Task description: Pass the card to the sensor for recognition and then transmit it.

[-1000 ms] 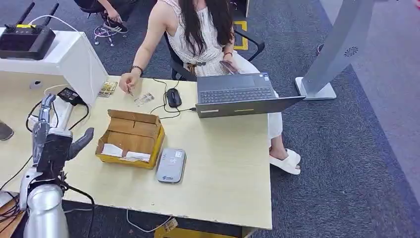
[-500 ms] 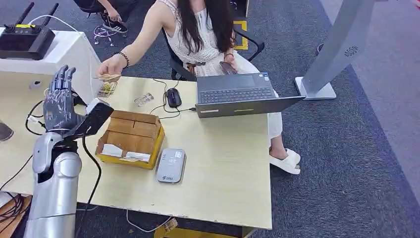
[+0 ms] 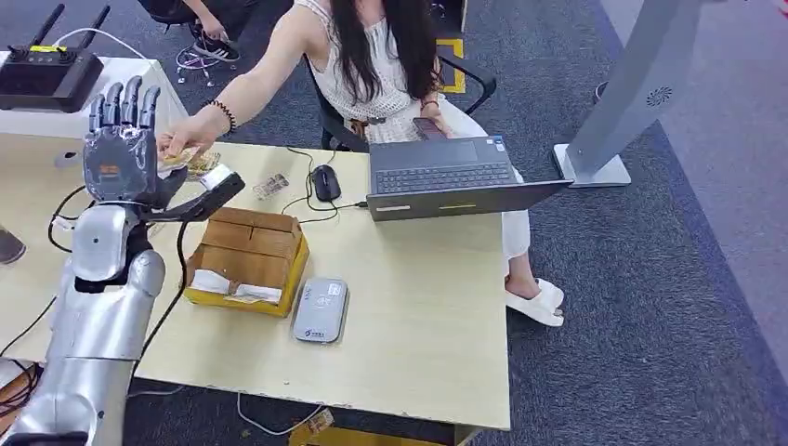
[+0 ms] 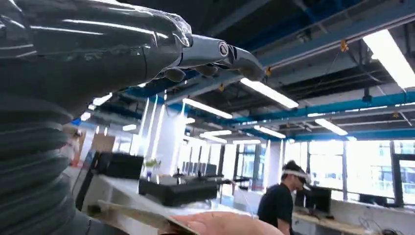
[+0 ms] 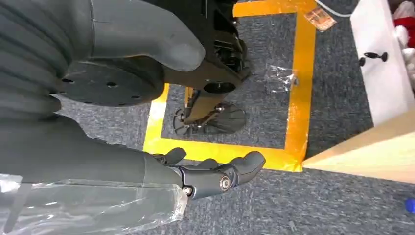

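The robot's left hand [image 3: 121, 158] is raised above the back-left part of the desk [image 3: 418, 307], palm facing down and away and fingers spread upright, thumb stretched out toward the cardboard box [image 3: 246, 260]; it grasps nothing. A seated person's hand [image 3: 181, 141] reaches across from behind the desk and holds the card [image 3: 178, 156] right at the edge of the robot's palm; whether the card touches the palm cannot be told. In the left wrist view the card [image 4: 142, 213] appears as a thin flat sheet pinched by the person's fingertip, below the robot's extended fingers [image 4: 230, 51]. The right hand [image 5: 215, 176] hangs low beside the robot over grey carpet with yellow tape lines, its fingers loosely curled and apart, with nothing in it. On the desk, the grey card sensor [image 3: 321, 310] lies flat just beside the open cardboard box, on its right side. Farther back sit a black mouse [image 3: 325, 183] and an open laptop [image 3: 446, 177], and a few more cards [image 3: 202, 167] lie near the person's hand.
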